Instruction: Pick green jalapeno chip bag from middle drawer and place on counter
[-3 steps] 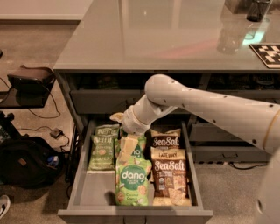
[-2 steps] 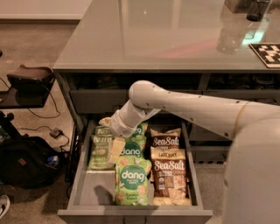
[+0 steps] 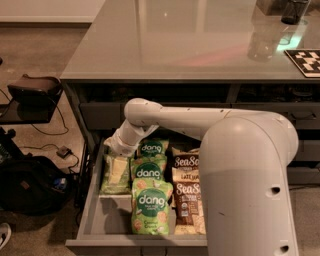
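The green jalapeno chip bag (image 3: pixel 111 186), dull olive, lies flat at the left side of the open middle drawer (image 3: pixel 107 222). My gripper (image 3: pixel 118 167) hangs down from the white arm and sits right over the upper middle of that bag, hiding its lettering. I cannot tell whether it touches the bag. The glossy grey counter (image 3: pixel 190 45) spreads above and behind the drawer.
Three brighter green dang bags (image 3: pixel 150 204) lie in a column just right of the olive bag. Brown Sea Salt bags (image 3: pixel 188 199) lie further right, partly behind my arm. A checkered tile (image 3: pixel 306 61) and a dark cup (image 3: pixel 294 11) stand on the counter's far right. A black bag (image 3: pixel 30 185) sits on the floor left.
My arm has swung left across the drawer. The gripper went from over the middle dang bags to over the olive bag at the left. The bags have not moved.
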`<control>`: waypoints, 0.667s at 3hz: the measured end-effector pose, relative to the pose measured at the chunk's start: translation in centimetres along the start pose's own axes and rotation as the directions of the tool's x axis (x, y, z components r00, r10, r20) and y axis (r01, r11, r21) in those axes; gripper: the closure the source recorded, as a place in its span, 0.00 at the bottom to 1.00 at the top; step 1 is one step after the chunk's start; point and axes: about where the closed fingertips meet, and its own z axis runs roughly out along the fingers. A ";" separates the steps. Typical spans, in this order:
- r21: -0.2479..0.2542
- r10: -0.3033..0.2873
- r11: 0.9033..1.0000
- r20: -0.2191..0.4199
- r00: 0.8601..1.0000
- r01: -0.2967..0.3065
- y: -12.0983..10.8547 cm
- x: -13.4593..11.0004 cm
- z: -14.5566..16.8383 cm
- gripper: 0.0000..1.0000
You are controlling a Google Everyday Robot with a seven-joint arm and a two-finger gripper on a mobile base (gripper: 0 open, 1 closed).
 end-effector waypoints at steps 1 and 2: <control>0.000 0.000 1.000 0.000 1.000 0.000 0.0 0.0 0.0 0.00; 0.041 0.006 0.999 0.018 1.000 -0.006 -1.2 0.5 0.7 0.00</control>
